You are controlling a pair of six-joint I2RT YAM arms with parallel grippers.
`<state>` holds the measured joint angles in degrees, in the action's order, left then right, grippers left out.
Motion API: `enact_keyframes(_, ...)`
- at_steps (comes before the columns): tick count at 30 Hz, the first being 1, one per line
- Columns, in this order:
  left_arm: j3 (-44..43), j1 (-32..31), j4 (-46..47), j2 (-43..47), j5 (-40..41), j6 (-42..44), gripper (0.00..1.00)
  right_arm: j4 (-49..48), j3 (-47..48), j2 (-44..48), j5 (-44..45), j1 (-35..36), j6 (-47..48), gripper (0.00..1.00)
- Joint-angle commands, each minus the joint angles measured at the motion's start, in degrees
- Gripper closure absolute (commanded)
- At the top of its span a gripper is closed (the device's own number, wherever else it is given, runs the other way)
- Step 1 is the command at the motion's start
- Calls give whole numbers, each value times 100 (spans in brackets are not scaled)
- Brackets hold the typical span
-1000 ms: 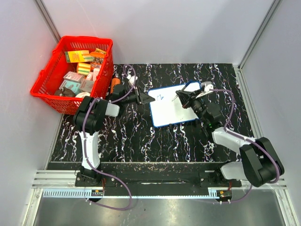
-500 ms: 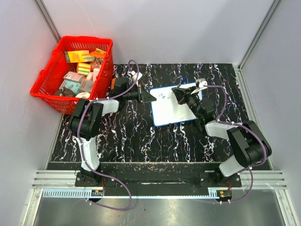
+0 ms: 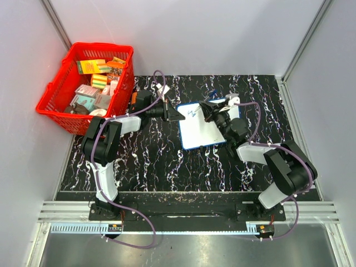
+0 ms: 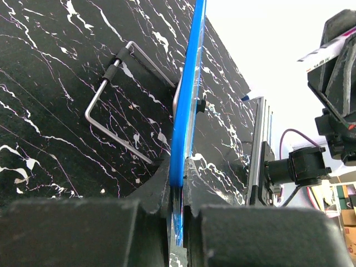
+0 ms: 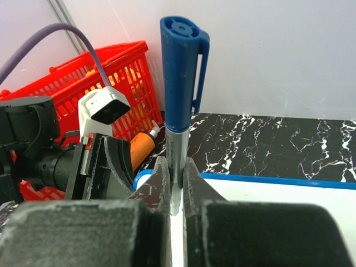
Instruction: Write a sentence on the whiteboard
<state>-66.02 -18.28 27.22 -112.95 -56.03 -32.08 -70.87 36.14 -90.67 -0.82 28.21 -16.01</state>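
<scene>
The left fingers (image 4: 83, 233), dark and blocky, had clamped onto the thin blue rim of the flat, round-cornered whiteboard (image 3: 197, 133) at its 9 o'clock edge, where a second earlier they stood off it. The right fingers (image 5: 160, 186) pinched a slim blue capped marker (image 5: 181, 83), carried nearer the board's 10 o'clock corner, by the short blue scrawl of the sentence (image 3: 192, 114). The board lay in the middle of the black, white-veined tabletop (image 3: 167, 161), its long axis running 9 to 3 o'clock.

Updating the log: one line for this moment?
left gripper shut on whiteboard rim | right gripper shut on blue marker | sentence barely started
</scene>
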Motion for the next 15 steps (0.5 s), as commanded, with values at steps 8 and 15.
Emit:
enact_keyframes(8,-104,-35,-490,1,312,720,100,-744,130,-328,1479,704,1293,100)
enact_keyframes(15,-87,-35,-499,1,277,755,100,-832,156,-460,1980,748,1346,100)
